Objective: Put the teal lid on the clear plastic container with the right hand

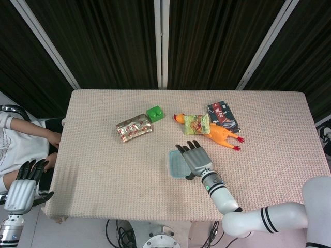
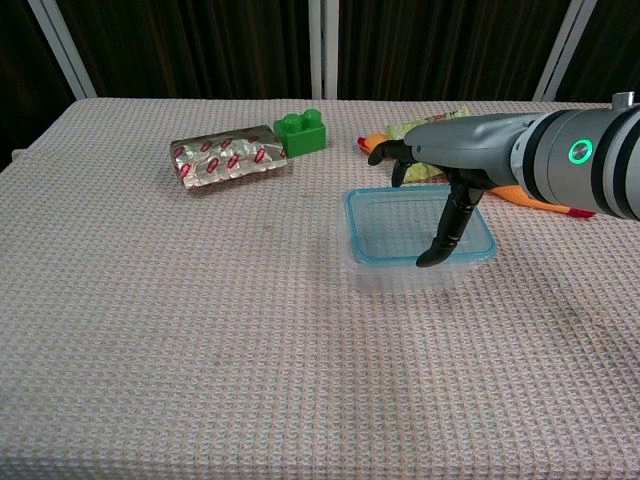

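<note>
The clear plastic container (image 2: 415, 276) stands on the table centre-right, with the teal lid (image 2: 400, 226) lying on top of it. In the head view the lid (image 1: 176, 164) shows left of my right hand (image 1: 192, 159). That right hand (image 2: 448, 160) is over the lid's far right part, fingers spread, its thumb pointing down onto the lid's front right edge. It grips the lidded container between thumb and fingers. My left hand (image 1: 23, 189) hangs off the table's left side, fingers apart and empty.
A green brick (image 2: 300, 132) and a foil packet (image 2: 228, 157) lie at the back left. A rubber chicken (image 1: 220, 135), a snack bag (image 1: 196, 124) and a dark packet (image 1: 223, 114) lie behind the container. A person (image 1: 20, 139) sits at the far left.
</note>
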`<state>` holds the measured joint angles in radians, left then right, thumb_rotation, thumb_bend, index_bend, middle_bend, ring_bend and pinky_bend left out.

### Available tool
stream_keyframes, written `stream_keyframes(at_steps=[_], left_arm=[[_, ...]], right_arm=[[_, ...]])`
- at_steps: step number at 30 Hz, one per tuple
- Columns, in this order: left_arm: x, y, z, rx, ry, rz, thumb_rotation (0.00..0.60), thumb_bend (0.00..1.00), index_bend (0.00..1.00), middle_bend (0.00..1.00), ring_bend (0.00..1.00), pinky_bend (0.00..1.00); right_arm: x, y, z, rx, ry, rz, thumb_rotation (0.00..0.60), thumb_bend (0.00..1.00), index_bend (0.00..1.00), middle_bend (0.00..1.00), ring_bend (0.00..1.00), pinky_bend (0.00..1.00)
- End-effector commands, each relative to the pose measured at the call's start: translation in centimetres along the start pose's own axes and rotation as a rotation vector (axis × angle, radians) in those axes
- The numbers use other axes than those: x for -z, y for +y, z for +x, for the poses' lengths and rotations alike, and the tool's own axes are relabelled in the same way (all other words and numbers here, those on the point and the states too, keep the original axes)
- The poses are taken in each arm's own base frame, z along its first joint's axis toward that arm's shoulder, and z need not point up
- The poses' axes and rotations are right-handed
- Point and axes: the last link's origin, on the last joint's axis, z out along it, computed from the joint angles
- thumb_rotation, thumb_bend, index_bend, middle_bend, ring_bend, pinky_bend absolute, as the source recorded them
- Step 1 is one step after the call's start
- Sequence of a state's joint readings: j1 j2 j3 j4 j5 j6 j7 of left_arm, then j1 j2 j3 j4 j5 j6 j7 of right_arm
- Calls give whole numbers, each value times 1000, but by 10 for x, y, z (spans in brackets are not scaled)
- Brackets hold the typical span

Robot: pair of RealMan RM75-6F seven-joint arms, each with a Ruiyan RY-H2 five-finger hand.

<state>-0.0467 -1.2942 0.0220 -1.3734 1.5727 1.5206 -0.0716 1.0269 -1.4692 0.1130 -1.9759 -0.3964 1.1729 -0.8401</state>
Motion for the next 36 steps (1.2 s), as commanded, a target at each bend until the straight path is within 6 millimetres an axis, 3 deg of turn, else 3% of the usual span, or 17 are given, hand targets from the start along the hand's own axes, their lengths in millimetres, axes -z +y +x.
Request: stream_keyframes(at_steps=[1,33,36], left_arm=[[0,0,0,0,0,0,600,141,90,67,0,0],[4,-2,-2,5,-4,8,600,141,74,67,0,0],[5,-2,-2,5,-5,9,600,141,74,67,0,0]], right_arm=[[0,-1,-1,0,-4,3,600,212,0,251,0,0],[-5,-7,-12,8,-17,9,600,212,0,233,0,0],[-4,-6,-11,6,-12,10,600,117,0,168,0,0]])
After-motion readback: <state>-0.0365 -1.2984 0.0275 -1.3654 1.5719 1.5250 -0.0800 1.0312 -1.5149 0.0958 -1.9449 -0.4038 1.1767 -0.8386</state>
